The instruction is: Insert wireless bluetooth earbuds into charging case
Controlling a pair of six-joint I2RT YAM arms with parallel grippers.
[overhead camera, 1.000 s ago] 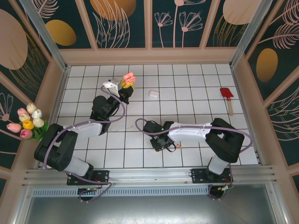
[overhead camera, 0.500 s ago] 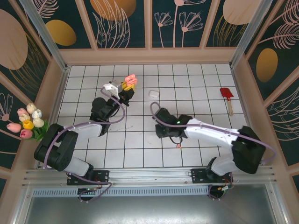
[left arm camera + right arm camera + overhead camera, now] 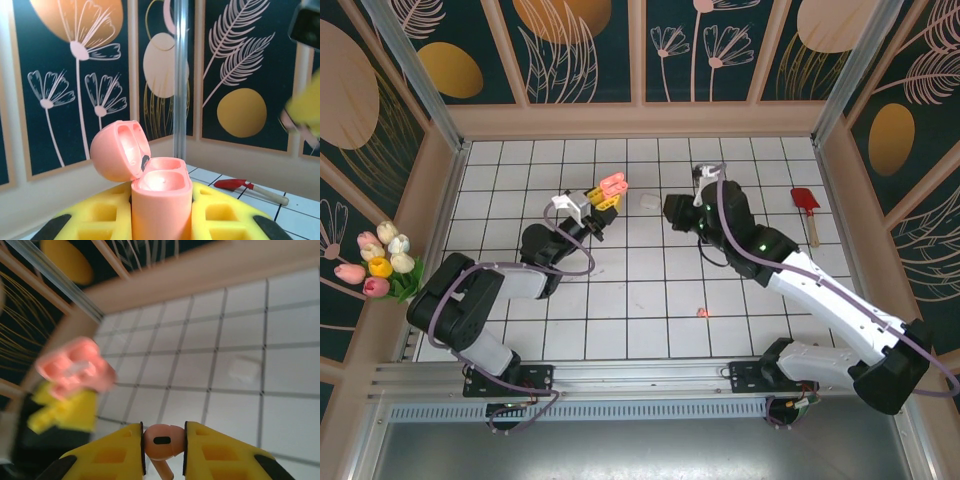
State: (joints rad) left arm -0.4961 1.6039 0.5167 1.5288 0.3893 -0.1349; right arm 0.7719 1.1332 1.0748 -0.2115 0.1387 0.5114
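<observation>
Nearest the arm bases, a loose bud (image 3: 703, 312), pink, lies alone on the table (image 3: 570, 320), well apart from both arms. Farther in, the right tool (image 3: 164, 447) is clenched on the held bud (image 3: 160, 440), also pink, pinched between its yellow pads with the stem pointing down. It is near the case but not yet at it.

To its left, the left tool (image 3: 161, 222) grips the case (image 3: 161, 195) by the base, upright, with the lid hinged back and the wells facing up. No bud shows seated in them. Between the two tools a small white item (image 3: 647, 201) rests on the table; its kind cannot be told.

Judged progress: early. The case is open and presented and one bud is picked up, but nothing is inserted. Left to do are seating the held bud, fetching the loose one and perhaps closing the lid.

Room: open tiles lie between the right tool and the case, and the white item sits low under that path, so an approach from above looks free. A red spatula (image 3: 806, 205) lies well off to the right. The back wall (image 3: 640, 120) stands beyond both tools and would limit reach past the case.
</observation>
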